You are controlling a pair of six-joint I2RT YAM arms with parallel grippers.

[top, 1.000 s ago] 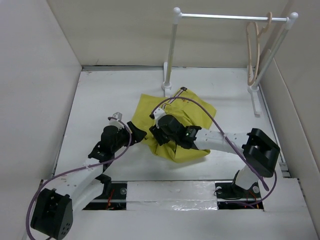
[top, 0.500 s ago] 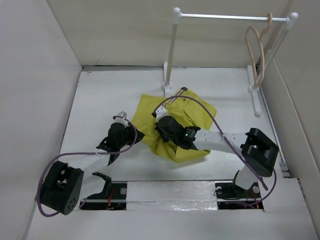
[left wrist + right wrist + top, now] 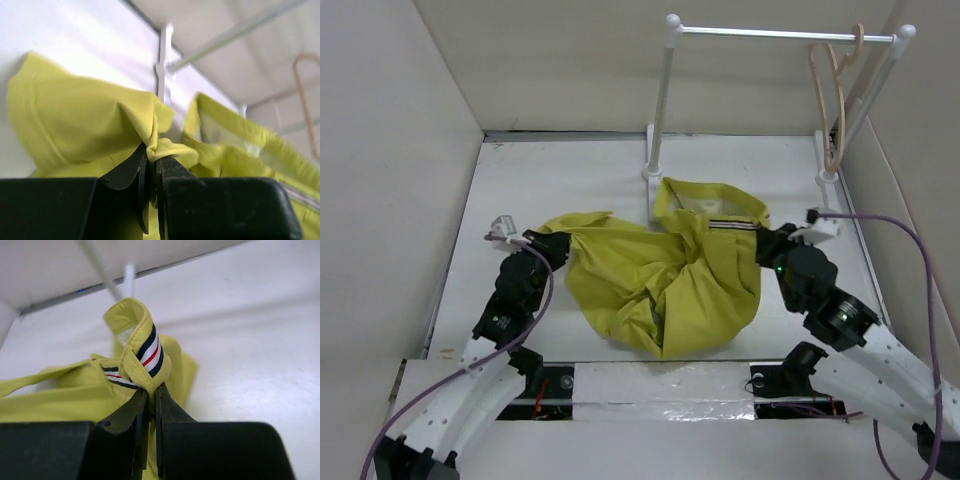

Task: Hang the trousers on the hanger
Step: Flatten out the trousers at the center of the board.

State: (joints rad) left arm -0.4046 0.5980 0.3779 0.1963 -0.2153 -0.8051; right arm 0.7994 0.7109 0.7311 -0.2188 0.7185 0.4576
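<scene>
The mustard-yellow trousers [image 3: 650,285] hang bunched over the table, stretched between my two grippers. My left gripper [image 3: 552,243] is shut on a fold at their left edge; in the left wrist view this gripper [image 3: 151,150] pinches yellow cloth [image 3: 75,115] tightly. My right gripper [image 3: 767,240] is shut on the striped waistband [image 3: 150,350] at the right end, and the right wrist view shows this gripper [image 3: 150,390] closed on a doubled loop of it. The pale wooden hanger [image 3: 827,100] hangs from the rail at the back right, apart from both grippers.
A white rail rack [image 3: 770,34] stands at the back, its left post [image 3: 658,110] just behind the trousers and its right post foot [image 3: 830,200] close to my right gripper. White walls enclose the table on three sides.
Both grippers have shut on the trousers and drawn apart, left arm leftward, right arm rightward. The folded heap has been pulled out into a wider, looser spread.
</scene>
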